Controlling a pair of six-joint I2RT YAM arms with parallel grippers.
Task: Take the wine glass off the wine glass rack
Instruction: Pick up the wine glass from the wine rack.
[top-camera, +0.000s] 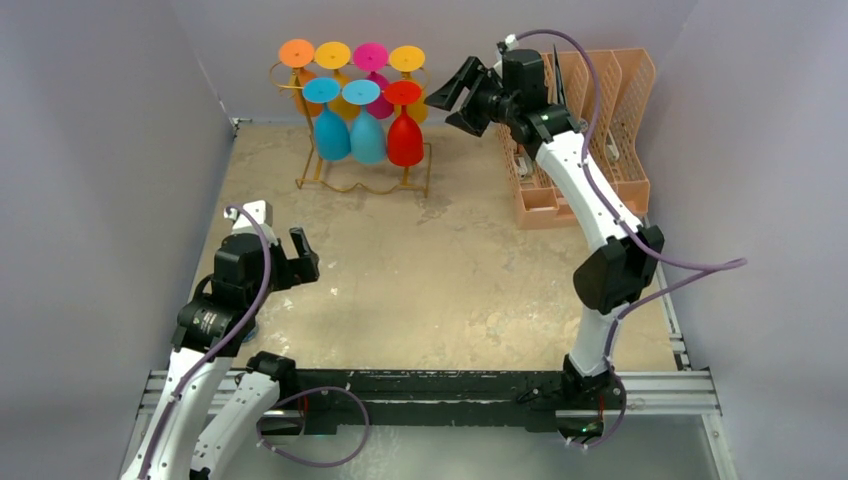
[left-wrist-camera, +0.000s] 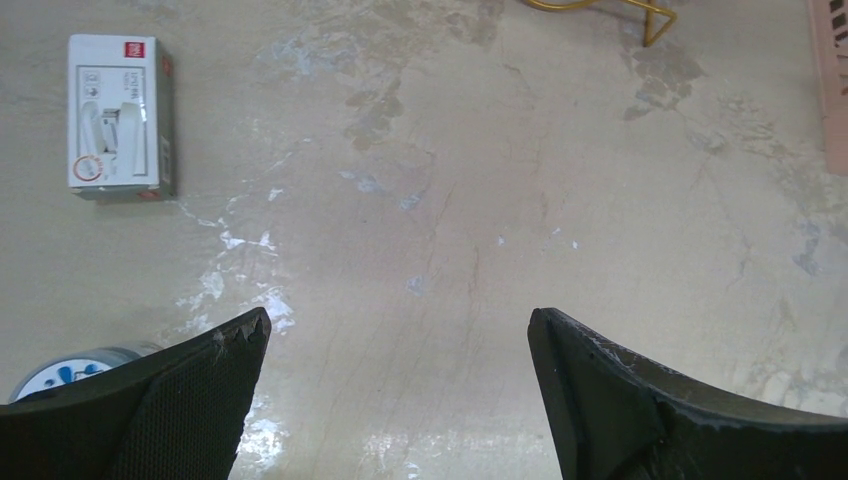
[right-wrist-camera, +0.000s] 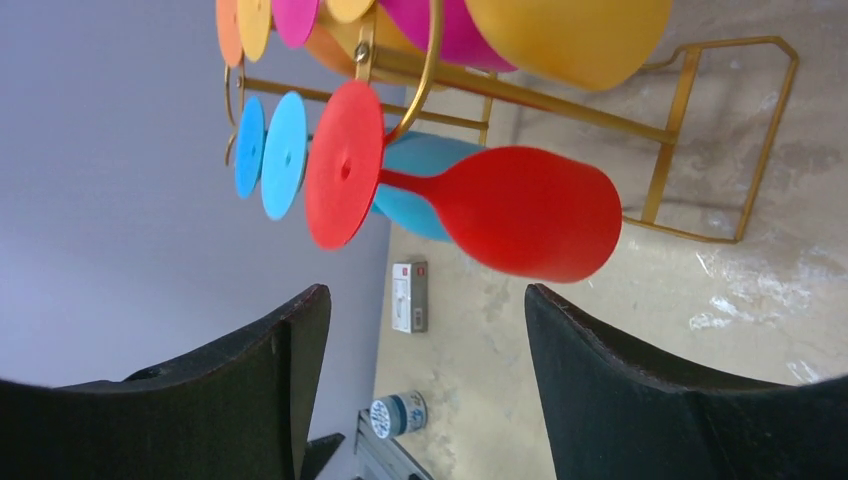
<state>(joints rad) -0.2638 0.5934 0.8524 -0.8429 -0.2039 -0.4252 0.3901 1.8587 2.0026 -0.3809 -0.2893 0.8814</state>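
Note:
The gold wire wine glass rack (top-camera: 350, 187) stands at the back of the table with several coloured wine glasses hanging upside down by their feet. The red glass (top-camera: 404, 135) hangs at the front right end. My right gripper (top-camera: 450, 100) is open, raised just right of the rack and apart from the glasses. In the right wrist view the red glass (right-wrist-camera: 520, 210) hangs from the rack (right-wrist-camera: 673, 130) just beyond my open right gripper (right-wrist-camera: 425, 300). My left gripper (top-camera: 300, 255) is open and empty, well above the bare table (left-wrist-camera: 400, 325).
A peach lattice organiser (top-camera: 600, 150) stands at the back right, behind the right arm. A white box (left-wrist-camera: 118, 115) and a blue and white can (left-wrist-camera: 70, 370) sit on the table near the left arm. Grey walls enclose the table.

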